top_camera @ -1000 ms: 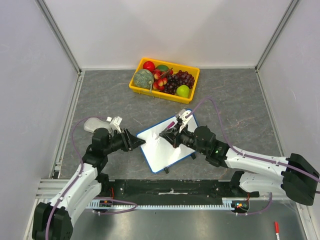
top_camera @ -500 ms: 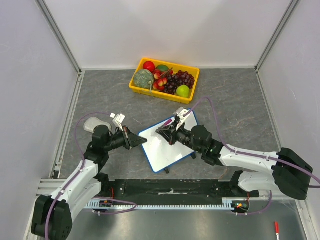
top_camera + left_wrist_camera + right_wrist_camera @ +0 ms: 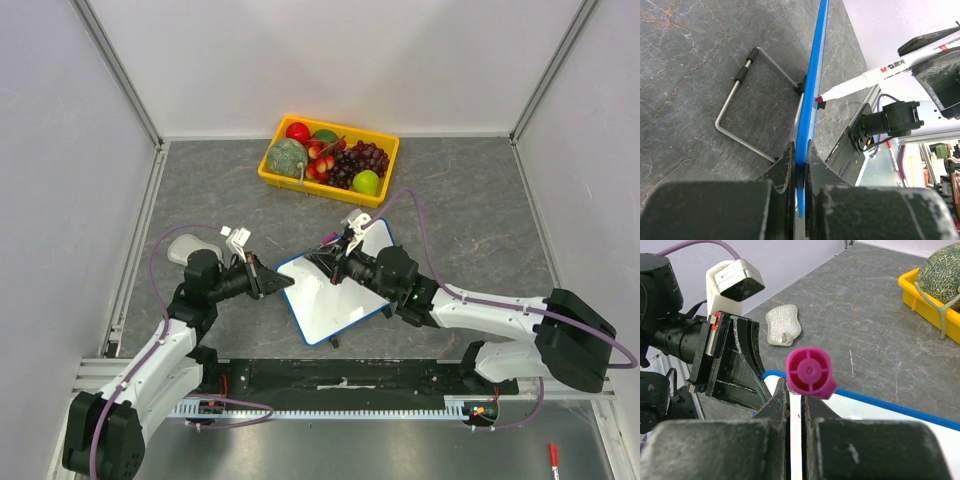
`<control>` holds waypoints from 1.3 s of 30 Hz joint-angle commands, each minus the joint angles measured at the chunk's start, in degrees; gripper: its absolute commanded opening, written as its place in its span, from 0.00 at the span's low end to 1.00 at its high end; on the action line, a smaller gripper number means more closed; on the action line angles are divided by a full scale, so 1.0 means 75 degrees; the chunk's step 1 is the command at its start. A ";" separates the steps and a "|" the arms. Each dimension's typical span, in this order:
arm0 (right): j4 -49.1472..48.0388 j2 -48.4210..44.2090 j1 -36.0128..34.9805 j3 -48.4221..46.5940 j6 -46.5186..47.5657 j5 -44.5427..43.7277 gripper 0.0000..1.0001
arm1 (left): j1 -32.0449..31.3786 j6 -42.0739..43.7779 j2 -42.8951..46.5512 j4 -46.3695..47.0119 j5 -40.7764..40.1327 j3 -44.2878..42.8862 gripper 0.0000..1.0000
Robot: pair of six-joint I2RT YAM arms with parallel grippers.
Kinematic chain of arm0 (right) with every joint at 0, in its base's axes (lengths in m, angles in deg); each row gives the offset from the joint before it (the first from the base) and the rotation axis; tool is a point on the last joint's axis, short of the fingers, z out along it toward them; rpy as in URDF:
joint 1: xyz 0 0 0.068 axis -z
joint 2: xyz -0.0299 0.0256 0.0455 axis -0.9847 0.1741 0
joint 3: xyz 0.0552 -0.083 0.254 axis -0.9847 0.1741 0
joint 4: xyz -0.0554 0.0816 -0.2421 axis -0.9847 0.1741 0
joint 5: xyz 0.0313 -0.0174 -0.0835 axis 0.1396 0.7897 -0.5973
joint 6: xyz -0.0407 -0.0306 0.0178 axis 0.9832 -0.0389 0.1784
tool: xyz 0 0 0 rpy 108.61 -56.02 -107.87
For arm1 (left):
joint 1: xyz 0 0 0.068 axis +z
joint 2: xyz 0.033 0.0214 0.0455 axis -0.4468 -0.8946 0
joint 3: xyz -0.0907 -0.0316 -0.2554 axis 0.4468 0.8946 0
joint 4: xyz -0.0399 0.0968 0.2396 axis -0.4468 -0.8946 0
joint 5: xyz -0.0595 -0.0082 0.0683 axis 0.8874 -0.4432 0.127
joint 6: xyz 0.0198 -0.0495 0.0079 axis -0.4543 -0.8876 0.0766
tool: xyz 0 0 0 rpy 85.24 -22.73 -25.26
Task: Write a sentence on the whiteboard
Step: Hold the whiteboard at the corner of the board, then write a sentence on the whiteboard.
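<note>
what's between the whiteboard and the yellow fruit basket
Only bare grey table in the top view; the right gripper holding the marker sits over the far edge of the whiteboard.

**Two side-by-side arms: shells, cabling and claws.**
The left arm point(image 3: 165, 362) and right arm point(image 3: 500, 316) pair glossy white link shells with matt black joint housings and bulky black shoulder blocks. A purple cable point(image 3: 150, 272) loops outside each arm up to the wrist. Each wrist carries a small white, box-shaped camera housing point(image 3: 733, 277). The left claw point(image 3: 800, 150) and right claw point(image 3: 795, 401) each have two flat black fingers point(image 3: 786, 159), scuffed pale grey along the edges.
</note>
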 commanded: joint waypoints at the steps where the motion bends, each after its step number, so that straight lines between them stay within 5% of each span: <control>1: -0.0544 0.0298 -0.0080 -0.0454 0.0110 -0.0127 0.00 | 0.0034 0.0837 -0.0164 -0.0320 -0.0505 -0.0100 0.02; 39: 0.0406 -0.0193 -0.0116 -0.0056 0.0040 -0.1358 0.00 | 0.0023 0.0907 -0.0434 -0.0355 -0.0575 -0.0159 0.02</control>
